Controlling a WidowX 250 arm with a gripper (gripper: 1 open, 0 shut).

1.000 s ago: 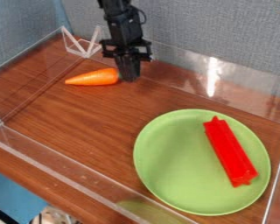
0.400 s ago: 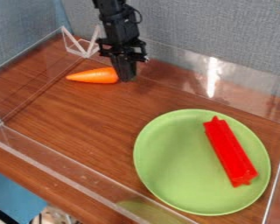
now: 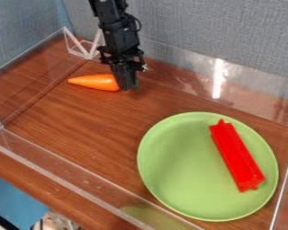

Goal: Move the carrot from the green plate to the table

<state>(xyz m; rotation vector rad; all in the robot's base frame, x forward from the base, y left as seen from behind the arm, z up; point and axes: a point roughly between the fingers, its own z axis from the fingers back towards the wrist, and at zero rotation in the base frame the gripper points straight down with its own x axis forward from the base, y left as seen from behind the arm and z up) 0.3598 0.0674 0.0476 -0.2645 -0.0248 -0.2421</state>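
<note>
carrot (image 3: 94, 83) lying on bench (image 3: 75, 135), off green plate (image 3: 183, 171) | end effector (image 3: 126, 84) closed, touching carrot's stem end | red block (image 3: 237, 154) resting on plate

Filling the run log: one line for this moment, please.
carrot: on table, off plate | tool: shut, at carrot's stem end | block: on plate

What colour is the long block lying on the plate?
Red block, seen clearly in the camera view.

The table (image 3: 75, 126) bears the carrot (image 3: 93, 83) and green plate (image 3: 183, 171).
</note>
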